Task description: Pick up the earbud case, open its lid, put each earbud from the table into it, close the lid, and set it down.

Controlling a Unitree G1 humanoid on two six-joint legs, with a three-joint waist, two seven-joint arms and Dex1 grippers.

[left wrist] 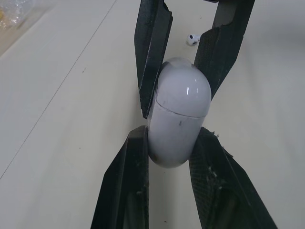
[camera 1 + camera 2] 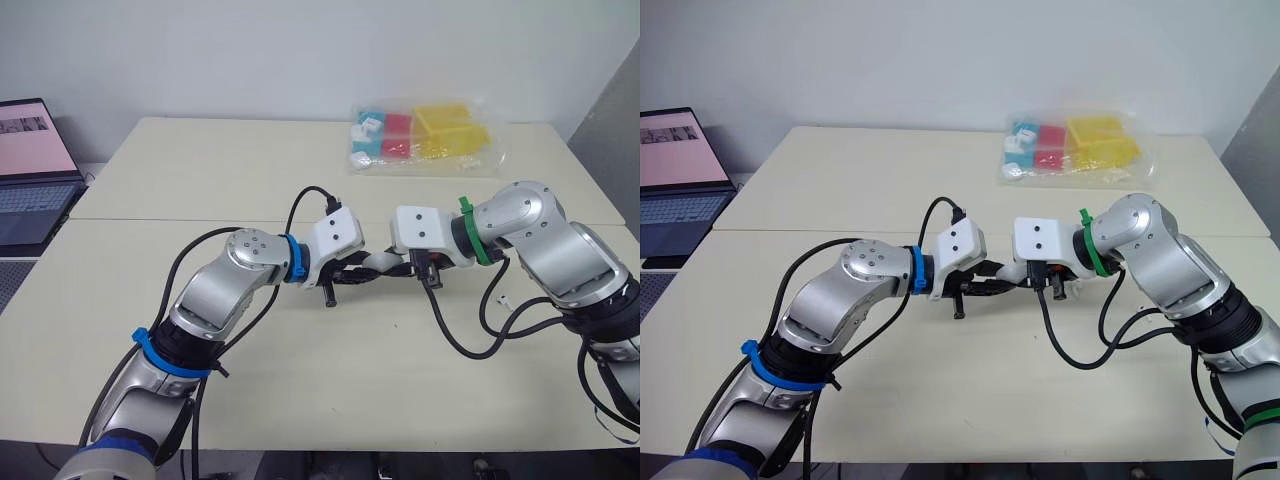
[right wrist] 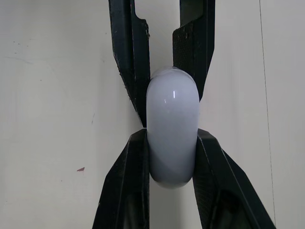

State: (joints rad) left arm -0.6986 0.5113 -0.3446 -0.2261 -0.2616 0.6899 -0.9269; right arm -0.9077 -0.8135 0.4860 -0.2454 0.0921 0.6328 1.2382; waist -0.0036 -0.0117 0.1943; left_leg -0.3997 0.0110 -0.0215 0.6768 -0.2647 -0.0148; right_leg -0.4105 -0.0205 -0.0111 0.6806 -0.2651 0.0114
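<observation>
You had the earbud case (image 1: pixel 180 114) pinched from 2 sides over the middle of the table (image 2: pixel 200 180). The left tool (image 1: pixel 172 143) clamped its 2 fingers on the body. The right tool (image 3: pixel 171 143) came from the opposite end and clamped its 2 fingers on the domed lid end. The lid sat shut, its seam a thin line. 1 earbud (image 1: pixel 192 39) lay on the table beyond the case, apart from it. A clear bag of coloured blocks (image 2: pixel 425 138) lay at the far side, and a laptop (image 2: pixel 30 170) stood open past the table's left end.
</observation>
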